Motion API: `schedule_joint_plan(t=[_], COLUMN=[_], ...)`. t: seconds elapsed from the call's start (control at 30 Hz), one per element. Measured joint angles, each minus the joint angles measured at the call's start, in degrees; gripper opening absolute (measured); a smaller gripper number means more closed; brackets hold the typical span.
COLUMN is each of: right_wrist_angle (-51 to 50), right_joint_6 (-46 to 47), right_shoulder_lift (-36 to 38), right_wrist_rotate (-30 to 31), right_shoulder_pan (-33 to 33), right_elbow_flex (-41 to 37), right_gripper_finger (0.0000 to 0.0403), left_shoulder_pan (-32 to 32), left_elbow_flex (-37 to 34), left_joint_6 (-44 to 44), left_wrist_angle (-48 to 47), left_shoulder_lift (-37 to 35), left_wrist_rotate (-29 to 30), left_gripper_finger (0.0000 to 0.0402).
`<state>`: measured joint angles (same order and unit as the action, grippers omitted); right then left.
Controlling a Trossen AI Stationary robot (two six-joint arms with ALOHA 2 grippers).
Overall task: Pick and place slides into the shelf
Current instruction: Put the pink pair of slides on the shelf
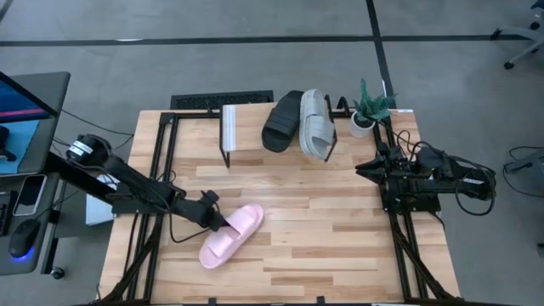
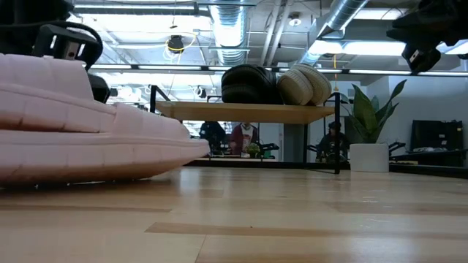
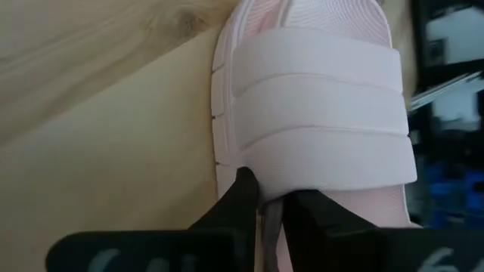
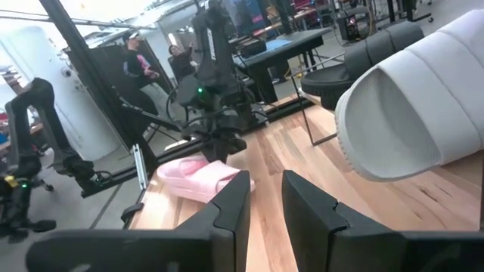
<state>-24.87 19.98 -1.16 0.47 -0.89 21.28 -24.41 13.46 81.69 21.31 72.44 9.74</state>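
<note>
The pale pink slide (image 1: pixel 231 236) lies sole-down on the table, near its middle front, and fills the left of the low view (image 2: pixel 73 124). My left gripper (image 1: pixel 214 218) is at its strap, shut on it. The shelf (image 1: pixel 246 129) stands at the far edge. The black slide (image 1: pixel 283 121) and the light grey slide (image 1: pixel 316 125) rest on its plank top, side by side (image 2: pixel 248 84) (image 2: pixel 303 84). My right gripper (image 4: pixel 265 204) waits at the table's right side, narrowly open and holding nothing. My left gripper pinches the pink slide's ribbed strap at its heel-side edge (image 3: pixel 283 185), close to where the strap meets the sole's side. One fingertip (image 3: pixel 243 198) sits outside the strap's end and the other (image 3: pixel 306 215) under the strap. It slants down from the table's left. The sole rests on the table.
A potted plant (image 1: pixel 367 110) stands at the far right corner beside the shelf. The shelf's left part (image 1: pixel 242 127) holds no slide. Black frame rails (image 1: pixel 157 170) run along both table sides. A desk with a monitor (image 1: pixel 25 110) stands left of the table; people sit in the room beyond.
</note>
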Motion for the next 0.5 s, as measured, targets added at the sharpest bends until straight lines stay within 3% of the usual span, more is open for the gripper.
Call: schedule_joint_plan(t=[0.13,0.5], right_wrist_angle=[0.01,0.01], right_joint_6=[0.18,0.18], right_shoulder_lift=[0.00,0.02], right_wrist_rotate=[0.00,0.02], right_shoulder_pan=[0.00,0.00], right_elbow_flex=[0.00,0.00], right_gripper_finger=[0.0069,0.0069], left_shoulder_pan=[-0.32,-0.40], left_elbow_flex=[-2.60,-0.30], left_joint_6=[2.84,2.39], left_wrist_angle=[6.26,5.72], left_shoulder_lift=[2.12,2.33], left_wrist_rotate=[0.45,4.46], left_gripper_finger=[0.0026,0.0026])
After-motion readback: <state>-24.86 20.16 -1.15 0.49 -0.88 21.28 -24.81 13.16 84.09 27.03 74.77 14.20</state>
